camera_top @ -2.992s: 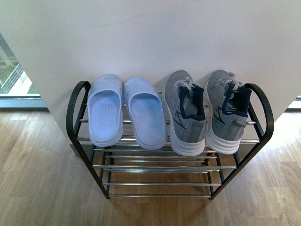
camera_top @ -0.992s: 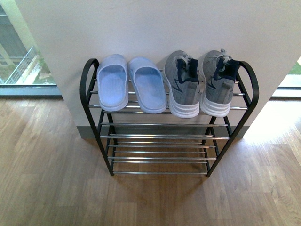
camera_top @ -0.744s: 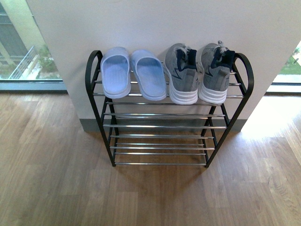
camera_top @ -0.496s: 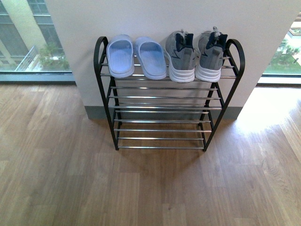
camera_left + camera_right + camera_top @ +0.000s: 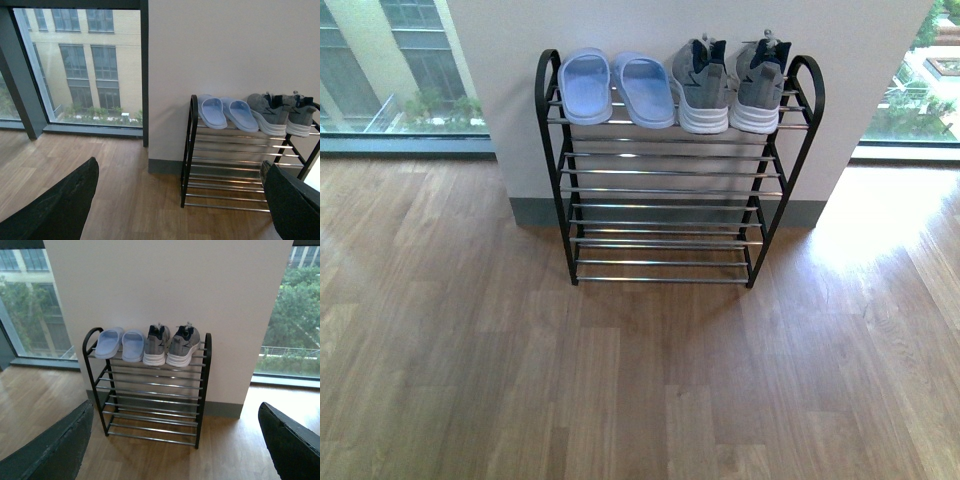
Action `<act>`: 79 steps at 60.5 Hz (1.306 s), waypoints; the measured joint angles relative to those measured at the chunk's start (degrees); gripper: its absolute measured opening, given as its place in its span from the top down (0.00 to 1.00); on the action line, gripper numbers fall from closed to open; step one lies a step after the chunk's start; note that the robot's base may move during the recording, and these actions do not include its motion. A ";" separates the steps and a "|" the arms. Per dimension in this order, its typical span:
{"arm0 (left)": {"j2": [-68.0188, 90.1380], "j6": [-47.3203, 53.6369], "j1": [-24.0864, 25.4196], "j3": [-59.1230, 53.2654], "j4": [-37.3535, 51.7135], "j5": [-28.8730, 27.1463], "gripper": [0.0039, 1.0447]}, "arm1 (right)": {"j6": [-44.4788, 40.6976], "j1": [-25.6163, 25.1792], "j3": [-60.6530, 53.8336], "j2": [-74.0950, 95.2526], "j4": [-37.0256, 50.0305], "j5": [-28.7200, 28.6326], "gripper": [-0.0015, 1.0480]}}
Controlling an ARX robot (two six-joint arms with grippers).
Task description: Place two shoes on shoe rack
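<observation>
Two grey sneakers with white soles [image 5: 702, 90] [image 5: 758, 85] stand side by side on the right half of the top tier of the black shoe rack [image 5: 567, 200], heels toward me. They show again in the left wrist view [image 5: 267, 112] [image 5: 300, 114] and in the right wrist view [image 5: 156, 344] [image 5: 184, 344]. My left gripper [image 5: 180, 167] is open and empty, well back from the rack [image 5: 187, 150]. The right gripper [image 5: 175, 409] is open too, holding nothing, facing the rack [image 5: 202, 390] from a distance. Neither arm appears in the front view.
A pair of light blue slippers [image 5: 585, 88] [image 5: 645, 90] fills the left half of the top tier. The rack stands against a white wall column [image 5: 690, 20], with floor-height windows [image 5: 380, 70] on both sides. Wooden floor [image 5: 640, 380] lies between me and the rack.
In the front view the rack has shrunk and slid toward the top of the picture, as the camera has drawn back. Sneakers and slippers sit where they were.
</observation>
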 joint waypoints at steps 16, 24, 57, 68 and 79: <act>0.00 0.00 0.00 0.00 0.00 -0.02 0.09 | 0.00 0.00 0.00 -0.02 0.00 -0.02 0.09; 0.00 0.02 0.00 0.00 0.00 0.00 0.09 | 0.00 0.00 0.00 0.00 0.00 0.00 0.09; 0.00 0.02 0.00 0.00 0.00 0.00 0.09 | 0.00 0.00 0.00 -0.02 0.00 0.04 0.09; 0.00 0.00 0.00 0.00 0.00 -0.02 0.09 | 0.00 0.00 0.00 -0.11 0.00 -0.02 0.09; 0.00 0.02 0.00 0.00 0.00 0.00 0.09 | -0.02 0.00 0.00 -0.04 0.00 -0.02 0.09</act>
